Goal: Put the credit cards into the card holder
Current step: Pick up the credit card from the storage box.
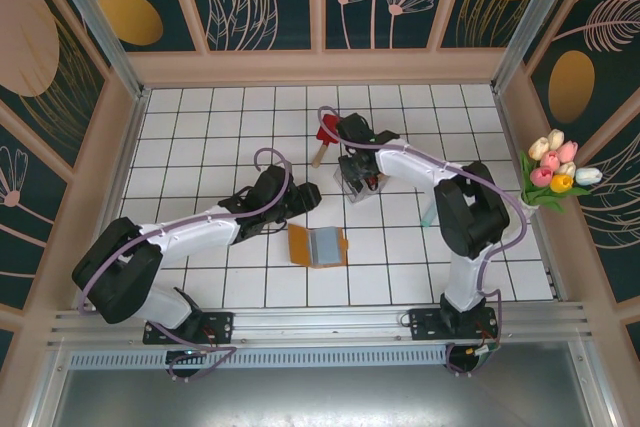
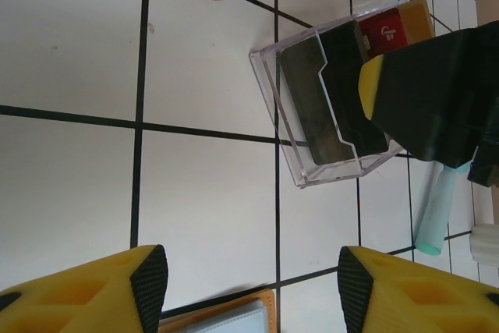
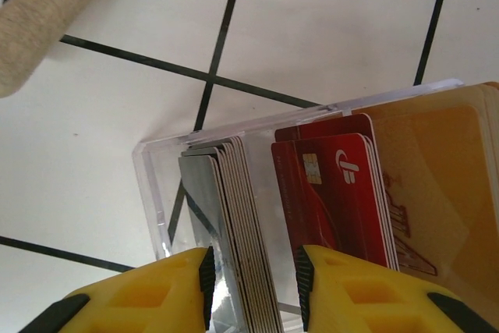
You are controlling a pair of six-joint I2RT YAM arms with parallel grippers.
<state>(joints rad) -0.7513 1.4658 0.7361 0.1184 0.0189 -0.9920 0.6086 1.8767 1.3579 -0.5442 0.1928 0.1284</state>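
Right gripper (image 3: 253,271) straddles the dark stack of credit cards (image 3: 238,216) standing on edge in the clear box (image 3: 152,193), with one yellow finger on each side at the bottom of the right wrist view. Its jaws are narrowed to roughly the stack's thickness, but the camera looks straight down the fingers, so I cannot tell whether the pads press the cards. The red cards (image 3: 335,193) and a tan card (image 3: 444,169) stand in the same box to the right of the stack, and the tan one runs off the right edge. The wooden handle (image 3: 54,13) is cut off by the upper left corner

Left gripper (image 2: 249,290) is partly open over bare white tiles (image 2: 203,208) with nothing between its fingers, which are cropped at the bottom of the left wrist view. A teal stick (image 2: 437,208) at the right is partly hidden and hard to identify

The card holder (image 1: 318,245) lies open and flat just below the centre of the top view, orange around a grey inside. Its slots are too small to make out

The right arm (image 1: 470,217) rises from the lower right, folds at the elbow and reaches up-left over the box. The left arm (image 1: 190,237) stretches low from the lower left toward the centre and ends just upper left of the card holder
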